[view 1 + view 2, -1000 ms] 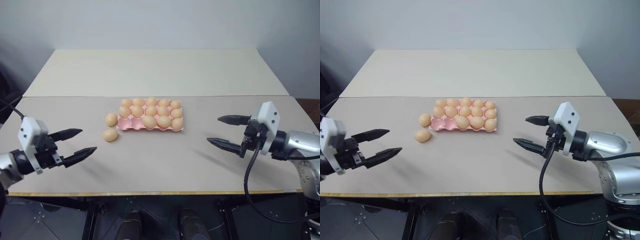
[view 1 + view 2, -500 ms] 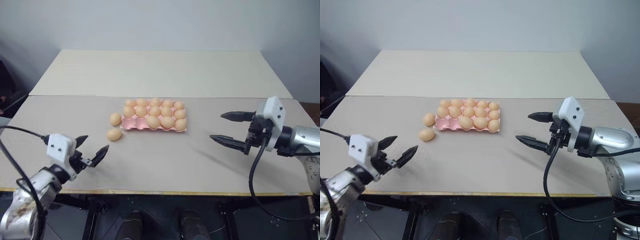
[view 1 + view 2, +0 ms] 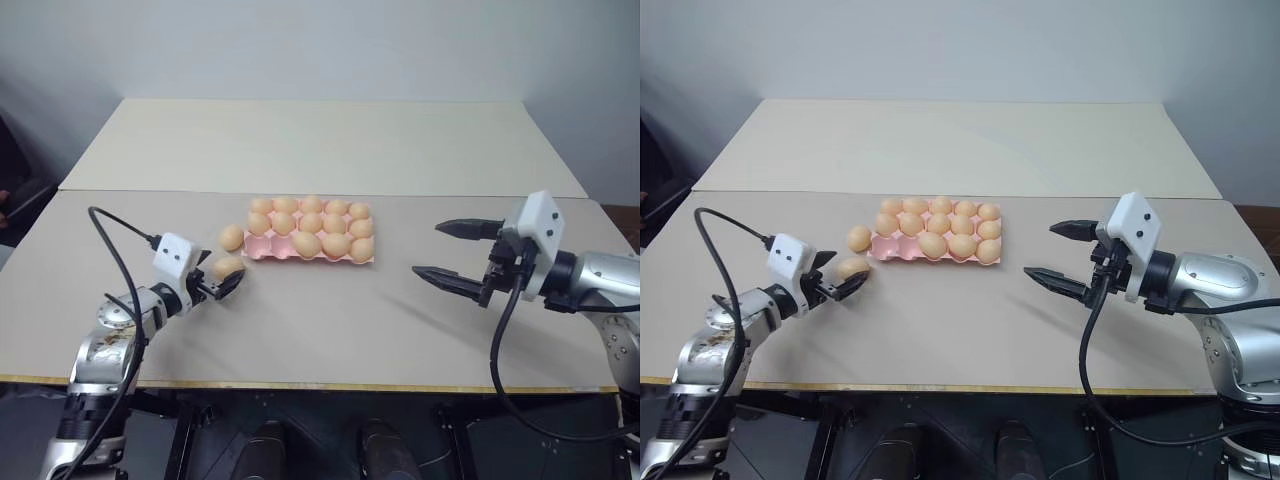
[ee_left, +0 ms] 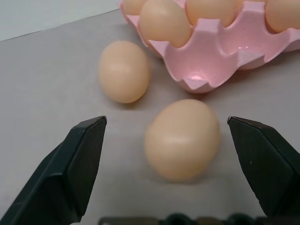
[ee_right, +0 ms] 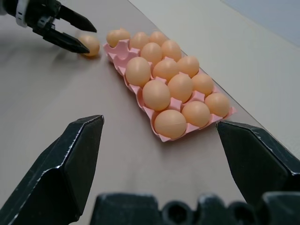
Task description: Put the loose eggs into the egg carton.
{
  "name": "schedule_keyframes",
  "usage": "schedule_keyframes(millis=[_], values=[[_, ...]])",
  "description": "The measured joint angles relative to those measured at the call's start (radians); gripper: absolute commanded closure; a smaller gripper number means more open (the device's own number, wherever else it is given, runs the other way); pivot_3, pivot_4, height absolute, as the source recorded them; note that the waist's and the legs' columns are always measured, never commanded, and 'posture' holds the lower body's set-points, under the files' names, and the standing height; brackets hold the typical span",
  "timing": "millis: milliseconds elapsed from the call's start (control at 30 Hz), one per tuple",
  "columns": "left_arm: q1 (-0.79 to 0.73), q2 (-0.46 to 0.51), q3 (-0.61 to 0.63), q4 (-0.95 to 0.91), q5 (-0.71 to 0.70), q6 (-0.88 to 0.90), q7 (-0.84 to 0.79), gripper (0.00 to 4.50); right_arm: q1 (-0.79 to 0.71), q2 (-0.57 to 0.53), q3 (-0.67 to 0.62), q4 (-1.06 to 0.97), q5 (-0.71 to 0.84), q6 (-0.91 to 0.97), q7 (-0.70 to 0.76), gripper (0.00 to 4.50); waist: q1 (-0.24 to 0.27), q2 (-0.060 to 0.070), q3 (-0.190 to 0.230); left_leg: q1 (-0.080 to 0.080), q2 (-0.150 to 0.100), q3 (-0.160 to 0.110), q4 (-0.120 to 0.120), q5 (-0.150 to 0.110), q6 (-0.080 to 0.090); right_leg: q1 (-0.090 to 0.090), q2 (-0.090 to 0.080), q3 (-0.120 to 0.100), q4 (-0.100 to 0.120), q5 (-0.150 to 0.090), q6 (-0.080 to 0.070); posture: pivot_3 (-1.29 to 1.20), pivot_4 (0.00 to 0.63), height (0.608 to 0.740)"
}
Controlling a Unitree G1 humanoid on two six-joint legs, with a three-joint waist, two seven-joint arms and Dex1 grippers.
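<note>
Left of centre in the head view, the left gripper [image 3: 219, 280] sits low on the table [image 3: 330, 320] with its jaws wide apart, one black finger on each side of the nearer loose egg [image 3: 227, 267], not clamped on it. The other loose egg [image 3: 231, 237] lies just above it in the frame, right beside the left end of the egg carton [image 3: 262, 253]. The pink carton sits mid-frame, nearly full of eggs, with its near-left corner cup bare in the left wrist view. Over at the right, the right gripper [image 3: 452, 253] hangs above the table, jaws spread wide and holding nothing, well apart from the carton.
</note>
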Motion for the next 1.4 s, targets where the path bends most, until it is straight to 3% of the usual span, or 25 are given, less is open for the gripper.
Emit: schedule_keyframes(millis=[33, 133, 367, 600, 833, 1000, 1233, 1400], values=[[-0.005, 0.000, -0.011, 0.018, 0.006, -0.012, -0.009, 0.00, 0.000, 0.002, 0.000, -0.005, 0.007, 0.000, -0.005, 0.04, 0.000, 0.000, 0.000, 0.000, 0.000, 0.000, 0.000, 0.000, 0.000, 0.000, 0.000, 0.000, 0.000, 0.000, 0.000, 0.00, 0.150, 0.740], [-0.016, 0.000, -0.046, 0.067, 0.029, -0.030, -0.030, 0.56, 0.000, 0.002, 0.000, -0.017, 0.016, 0.000, -0.021, 0.00, 0.001, 0.000, 0.000, 0.000, 0.000, 0.000, 0.000, 0.000, 0.000, 0.000, 0.000, 0.000, 0.001, 0.000, 0.000, 0.00, 0.150, 0.740], [-0.041, -0.001, -0.062, 0.095, 0.047, -0.046, -0.055, 2.62, 0.000, 0.002, 0.000, -0.016, 0.016, 0.000, -0.053, 0.00, 0.000, 0.000, 0.000, 0.000, 0.000, 0.000, 0.000, 0.000, 0.000, 0.000, 0.000, 0.000, 0.000, 0.000, 0.000, 0.00, 0.150, 0.740], [0.010, 0.037, -0.037, 0.006, 0.028, -0.041, -0.086, 2.62, 0.011, 0.001, -0.008, -0.020, 0.016, 0.000, -0.067, 0.00, -0.001, 0.000, 0.000, -0.001, 0.000, 0.000, 0.000, 0.000, 0.000, -0.001, 0.000, 0.000, 0.000, 0.000, 0.000, 0.00, 0.150, 0.740], [0.006, 0.086, 0.065, -0.176, -0.120, 0.007, -0.181, 2.62, 0.041, 0.003, -0.014, -0.043, 0.015, -0.007, -0.085, 0.00, 0.009, 0.000, 0.000, 0.000, -0.001, 0.000, 0.000, 0.000, 0.000, 0.001, -0.002, -0.001, 0.000, 0.000, 0.001, 0.00, 0.150, 0.740], [-0.177, -0.002, -0.034, -0.093, -0.099, 0.006, -0.162, 2.62, 0.048, 0.018, -0.006, -0.061, 0.011, -0.021, -0.113, 0.00, 0.008, 0.000, 0.000, -0.002, -0.002, -0.001, 0.002, 0.000, 0.000, 0.001, -0.002, -0.002, -0.001, 0.001, 0.002, 0.00, 0.150, 0.740], [-0.384, -0.080, -0.200, 0.203, 0.056, -0.035, -0.153, 2.62, 0.081, 0.020, -0.012, -0.096, 0.010, -0.026, -0.144, 0.00, -0.002, -0.001, 0.000, -0.002, -0.002, -0.001, 0.002, 0.000, 0.000, 0.001, -0.002, -0.002, -0.001, 0.001, 0.002, 0.00, 0.150, 0.740], [-0.417, -0.088, -0.212, 0.265, 0.074, -0.036, -0.191, 1.10, 0.105, 0.020, -0.018, -0.127, 0.011, -0.026, -0.177, 0.00, -0.003, -0.001, 0.000, -0.003, -0.002, -0.001, 0.002, 0.000, 0.000, 0.000, -0.002, -0.002, 0.000, 0.000, 0.002, 0.00, 0.150, 0.740]])
